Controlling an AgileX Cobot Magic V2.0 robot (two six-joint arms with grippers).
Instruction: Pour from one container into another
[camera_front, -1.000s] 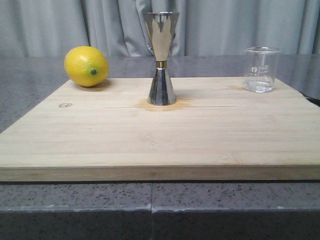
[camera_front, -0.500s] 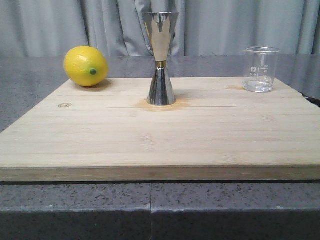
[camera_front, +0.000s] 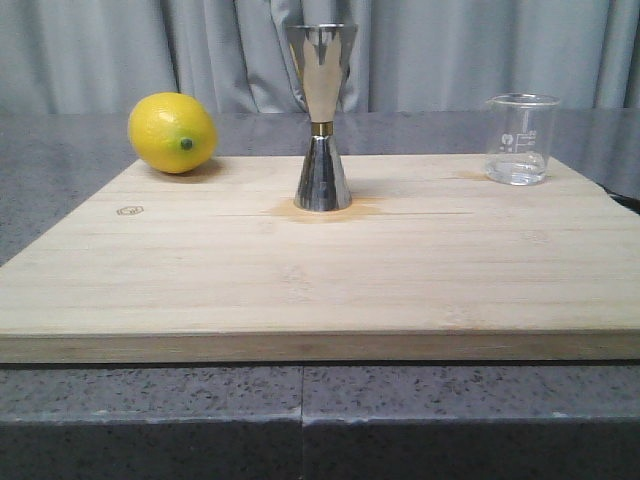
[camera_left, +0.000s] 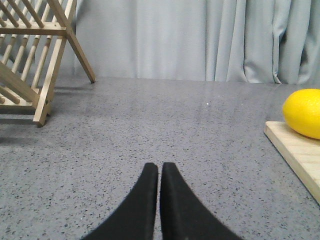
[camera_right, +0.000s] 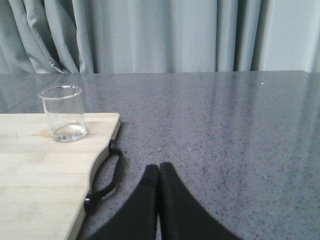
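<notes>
The beaker (camera_front: 521, 139) stands upright on the wooden board (camera_front: 320, 270), at about two o'clock from the board's middle in the front view, close to the board's far right corner. It is clear glass with faint white marks on its side and a little clear liquid or thick glass at its base; which of the two cannot be told. In the right wrist view the same beaker (camera_right: 62, 113) sits near the board's (camera_right: 40, 175) corner, with a dark cord loop (camera_right: 106, 175) hanging off the board's edge just beside it.

The jigger (camera_front: 322, 117) stands upright at about twelve o'clock from the board's middle, well apart from the beaker and to its left. It is shiny steel, narrow at the waist with a thin gold band there, and a faint amber stain rings its foot on the wood.

A lemon (camera_front: 172, 132) lies at about ten o'clock, at the board's far left corner, well apart from the jigger. In the left wrist view the lemon (camera_left: 303, 113) rests on the board's (camera_left: 297, 152) corner.

The left gripper (camera_left: 160, 170) hovers over the grey speckled countertop (camera_left: 150, 125), its black fingers together, holding nothing. A wooden rack (camera_left: 35, 60) stands on the countertop beyond it.

The right gripper (camera_right: 159, 170) is over the countertop beside the board, fingers together and empty, apart from the beaker.

A grey curtain (camera_front: 450, 50) hangs behind the table.
</notes>
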